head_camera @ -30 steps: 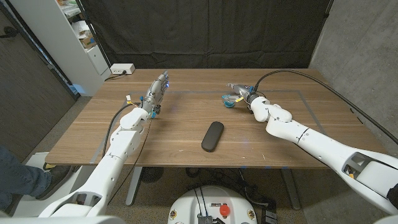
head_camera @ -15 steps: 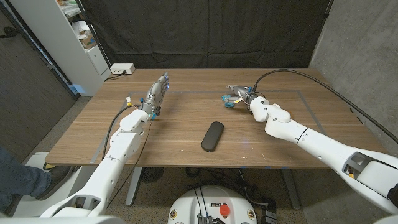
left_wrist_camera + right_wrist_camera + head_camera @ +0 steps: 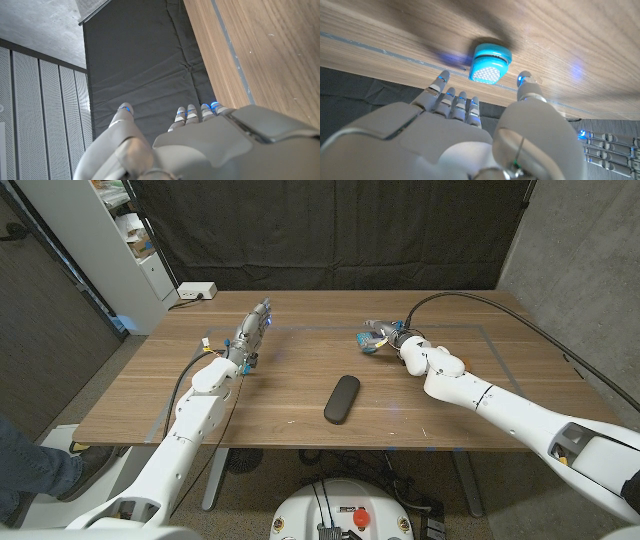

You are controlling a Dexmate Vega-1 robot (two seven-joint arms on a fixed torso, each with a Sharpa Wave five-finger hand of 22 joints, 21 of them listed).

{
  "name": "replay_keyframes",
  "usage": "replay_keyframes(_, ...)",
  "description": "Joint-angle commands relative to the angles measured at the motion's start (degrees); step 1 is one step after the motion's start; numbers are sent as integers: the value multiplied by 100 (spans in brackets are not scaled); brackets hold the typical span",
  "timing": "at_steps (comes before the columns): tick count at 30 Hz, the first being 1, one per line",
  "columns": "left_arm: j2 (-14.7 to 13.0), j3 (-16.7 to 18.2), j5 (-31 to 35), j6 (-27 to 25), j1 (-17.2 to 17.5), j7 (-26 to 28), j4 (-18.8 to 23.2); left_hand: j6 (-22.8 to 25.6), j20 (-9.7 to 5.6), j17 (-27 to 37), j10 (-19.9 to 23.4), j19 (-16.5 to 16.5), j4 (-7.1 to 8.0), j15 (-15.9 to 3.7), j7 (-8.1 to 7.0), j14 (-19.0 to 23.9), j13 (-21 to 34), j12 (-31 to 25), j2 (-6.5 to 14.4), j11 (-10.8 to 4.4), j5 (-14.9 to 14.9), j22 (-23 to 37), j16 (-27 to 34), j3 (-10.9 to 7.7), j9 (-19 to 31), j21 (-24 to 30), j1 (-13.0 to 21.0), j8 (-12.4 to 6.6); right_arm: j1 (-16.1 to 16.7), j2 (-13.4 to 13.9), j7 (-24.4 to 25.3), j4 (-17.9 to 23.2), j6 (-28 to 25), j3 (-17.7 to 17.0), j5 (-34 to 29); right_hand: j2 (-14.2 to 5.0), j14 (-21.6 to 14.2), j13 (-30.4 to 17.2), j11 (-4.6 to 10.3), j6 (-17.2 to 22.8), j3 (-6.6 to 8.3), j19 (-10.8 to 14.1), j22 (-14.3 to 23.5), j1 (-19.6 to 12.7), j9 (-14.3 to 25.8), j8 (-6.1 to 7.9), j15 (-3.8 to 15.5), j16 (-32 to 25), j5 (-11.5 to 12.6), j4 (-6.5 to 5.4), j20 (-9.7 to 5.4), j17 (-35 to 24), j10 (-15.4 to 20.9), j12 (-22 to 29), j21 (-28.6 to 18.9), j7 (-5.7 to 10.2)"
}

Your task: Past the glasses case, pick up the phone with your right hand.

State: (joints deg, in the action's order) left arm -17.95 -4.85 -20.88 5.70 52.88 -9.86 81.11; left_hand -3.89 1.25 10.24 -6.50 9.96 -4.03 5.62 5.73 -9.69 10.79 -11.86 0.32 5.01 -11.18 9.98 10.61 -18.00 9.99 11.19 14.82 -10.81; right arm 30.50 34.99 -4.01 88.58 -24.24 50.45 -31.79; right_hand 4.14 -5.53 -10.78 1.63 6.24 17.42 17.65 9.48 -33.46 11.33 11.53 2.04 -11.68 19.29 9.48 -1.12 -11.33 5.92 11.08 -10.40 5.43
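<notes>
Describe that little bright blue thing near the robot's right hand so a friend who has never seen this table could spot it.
Start at the wooden table and find the dark oblong glasses case lying near its middle. Look past it toward the far edge, where the right hand reaches in. Just ahead of the fingers lies the small turquoise object, a brightly coloured thing on the table; its dotted face shows in the right wrist view.

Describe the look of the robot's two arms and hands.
Both arms are glossy white, rounded shells with black cables running alongside. The left hand and right hand are grey metallic with segmented fingers, blue lights at the fingertips and small yellow tags near the wrists.
</notes>
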Motion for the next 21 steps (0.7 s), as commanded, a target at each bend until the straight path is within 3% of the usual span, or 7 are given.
replay_keyframes(1, -21, 20, -12, -26, 16, -11, -44, -9, 4, 13, -51, 107, -31, 54, 22, -33, 26, -6, 14, 10, 16, 31, 3, -18, 29, -6, 33, 3, -153, -156, -117, -304, -28, 117, 3, 22, -42, -22, -48, 16, 34, 10, 11, -84, 21, 17, -50, -12, 42, -16, 97, -25, -15, -9, -10, 13)
replay_keyframes(13, 2, 14, -18, -41, -54, -65, -179, -7, 44, 13, -48, 117, -41, 66, 11, -34, 26, -8, 18, 0, 18, 31, 5, -15, 29, -6, 36, 3, -255, -204, -212, -440, -102, 185, 53, 51, 1, -25, -64, -76, 29, -8, 12, -104, 24, -15, -115, 0, 70, -38, 199, -31, -79, -23, -12, 15)
replay_keyframes(21, 24, -15, -4, -45, -109, -111, -240, -6, 69, 14, -49, 131, -48, 86, 7, -37, 26, -9, 21, 0, 19, 31, 5, -12, 29, -9, 38, 2, -305, -245, -239, -562, -75, 206, 149, 55, -76, -27, -64, -33, 31, 112, 13, -116, 27, 8, -86, -33, 92, -58, 205, -37, -46, -2, -59, 16)
